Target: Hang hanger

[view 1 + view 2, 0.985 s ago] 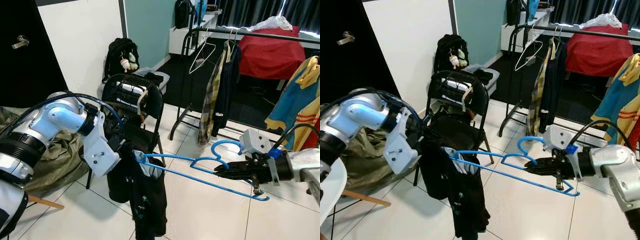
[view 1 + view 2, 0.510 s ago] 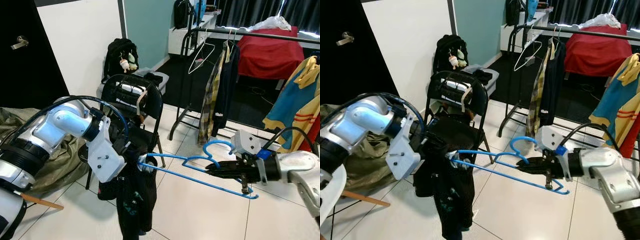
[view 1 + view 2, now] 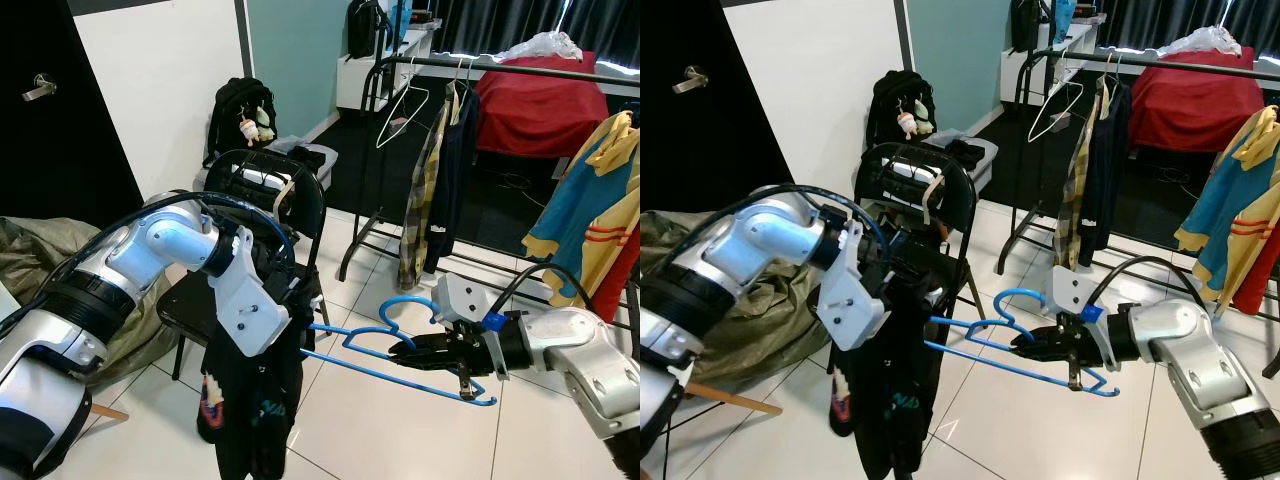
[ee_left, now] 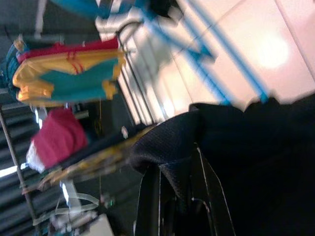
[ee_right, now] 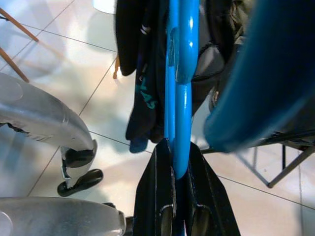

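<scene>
While right gripper (image 3: 400,352) clamps the blue plastic hanger (image 3: 395,352) at its neck | left gripper (image 3: 292,318), grip unclear, against black hanging garment (image 3: 255,400) on hanger's far end

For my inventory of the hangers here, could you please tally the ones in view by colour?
Blue: 1, the blue hanger, clamped in the right gripper, with the black garment on its far end at the left gripper.
White: 1, the white hanger on the clothes rail.
Colour unclear: 2, holding the plaid shirt and the dark garment on the rail.
Total: at least 4.
</scene>
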`<state>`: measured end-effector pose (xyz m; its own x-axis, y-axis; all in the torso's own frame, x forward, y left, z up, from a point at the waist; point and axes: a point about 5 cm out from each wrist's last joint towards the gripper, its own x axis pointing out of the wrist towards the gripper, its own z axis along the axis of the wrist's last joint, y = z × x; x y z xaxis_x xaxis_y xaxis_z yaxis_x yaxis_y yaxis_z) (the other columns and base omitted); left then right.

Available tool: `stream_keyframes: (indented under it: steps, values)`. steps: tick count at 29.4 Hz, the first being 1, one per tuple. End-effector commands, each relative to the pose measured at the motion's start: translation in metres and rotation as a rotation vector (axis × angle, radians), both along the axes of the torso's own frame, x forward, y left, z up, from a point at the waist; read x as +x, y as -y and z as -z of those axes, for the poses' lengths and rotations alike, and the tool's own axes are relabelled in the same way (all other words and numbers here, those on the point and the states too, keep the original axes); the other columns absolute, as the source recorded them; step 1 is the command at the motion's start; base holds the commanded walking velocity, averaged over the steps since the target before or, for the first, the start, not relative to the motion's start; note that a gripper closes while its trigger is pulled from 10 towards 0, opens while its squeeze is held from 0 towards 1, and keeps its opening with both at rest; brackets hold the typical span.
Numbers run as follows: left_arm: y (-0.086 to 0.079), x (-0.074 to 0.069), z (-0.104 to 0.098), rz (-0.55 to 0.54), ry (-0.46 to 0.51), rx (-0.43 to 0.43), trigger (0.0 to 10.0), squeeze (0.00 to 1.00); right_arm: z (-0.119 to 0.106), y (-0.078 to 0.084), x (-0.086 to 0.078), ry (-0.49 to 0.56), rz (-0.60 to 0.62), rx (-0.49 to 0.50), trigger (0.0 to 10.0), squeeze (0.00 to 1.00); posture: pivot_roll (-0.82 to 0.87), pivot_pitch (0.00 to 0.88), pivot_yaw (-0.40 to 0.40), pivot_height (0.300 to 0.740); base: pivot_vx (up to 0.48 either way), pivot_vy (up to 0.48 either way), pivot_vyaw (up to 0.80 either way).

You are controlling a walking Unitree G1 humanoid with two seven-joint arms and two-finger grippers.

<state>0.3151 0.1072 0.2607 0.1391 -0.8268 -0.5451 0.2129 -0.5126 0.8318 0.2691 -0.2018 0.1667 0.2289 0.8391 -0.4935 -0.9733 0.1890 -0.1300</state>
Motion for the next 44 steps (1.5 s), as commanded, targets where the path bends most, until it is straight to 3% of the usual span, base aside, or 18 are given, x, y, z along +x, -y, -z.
stream_keyframes:
  steps: [1, 6, 8, 15, 16, 20, 21, 25, 28, 32, 34, 44]
  values:
    - [-0.009, 0.005, -0.014, -0.044, 0.056, -0.02, 10.0, 0.0, -0.005, -0.005, -0.004, 0.026, -0.048, 0.017, 10.0, 0.0, -0.06, 0.0, 0.065, 0.74, 0.0, 0.0, 0.0]
    - [-0.022, 0.009, -0.022, -0.084, 0.086, 0.004, 10.0, 0.0, -0.008, -0.001, -0.006, 0.019, -0.054, 0.026, 10.0, 0.0, -0.06, 0.0, 0.067, 0.74, 0.0, 0.0, 0.0]
    - [-0.031, 0.006, -0.021, -0.075, 0.088, 0.055, 10.0, 0.0, -0.014, 0.002, -0.009, 0.016, -0.068, 0.06, 10.0, 0.0, -0.06, 0.0, 0.064, 0.74, 0.0, 0.0, 0.0]
    - [-0.021, -0.009, -0.009, 0.041, 0.03, 0.091, 10.0, 0.0, -0.021, 0.003, -0.005, 0.021, -0.079, 0.097, 10.0, 0.0, -0.05, 0.0, 0.061, 0.74, 0.0, 0.0, 0.0]
    - [-0.009, -0.018, -0.008, 0.098, -0.015, 0.046, 10.0, 0.0, -0.021, 0.002, -0.003, 0.027, -0.078, 0.102, 10.0, 0.0, -0.05, 0.0, 0.058, 0.74, 0.0, 0.0, 0.0]
    - [-0.004, -0.021, -0.008, 0.121, -0.032, 0.024, 10.0, 0.0, -0.021, 0.001, -0.002, 0.03, -0.076, 0.102, 10.0, 0.0, -0.05, 0.0, 0.056, 0.74, 0.0, 0.0, 0.0]
    - [0.017, -0.037, -0.014, 0.219, -0.113, -0.089, 10.0, 0.0, -0.019, -0.004, 0.004, 0.053, -0.056, 0.103, 10.0, 0.0, -0.05, 0.0, 0.05, 0.74, 0.0, 0.0, 0.0]
    - [0.025, -0.042, -0.018, 0.259, -0.144, -0.136, 10.0, 0.0, -0.018, -0.006, 0.006, 0.065, -0.044, 0.108, 10.0, 0.0, -0.05, 0.0, 0.05, 0.74, 0.0, 0.0, 0.0]
    - [0.041, -0.046, -0.033, 0.312, -0.191, -0.254, 10.0, 0.0, -0.016, -0.016, 0.014, 0.101, 0.001, 0.134, 10.0, 0.0, -0.05, 0.0, 0.05, 0.74, 0.0, 0.0, 0.0]
    - [0.044, -0.045, -0.037, 0.312, -0.194, -0.282, 10.0, 0.0, -0.014, -0.02, 0.017, 0.113, 0.014, 0.14, 10.0, 0.0, -0.05, 0.0, 0.049, 0.74, 0.0, 0.0, 0.0]
    - [0.05, -0.042, -0.042, 0.314, -0.2, -0.322, 10.0, 0.0, -0.01, -0.03, 0.02, 0.125, 0.013, 0.157, 10.0, 0.0, -0.05, 0.0, 0.053, 0.74, 0.0, 0.0, 0.0]
    - [0.058, -0.037, -0.037, 0.278, -0.185, -0.312, 10.0, 0.0, -0.01, -0.05, 0.027, 0.164, 0.032, 0.203, 10.0, 0.0, -0.06, 0.0, 0.067, 0.74, 0.0, 0.0, 0.0]
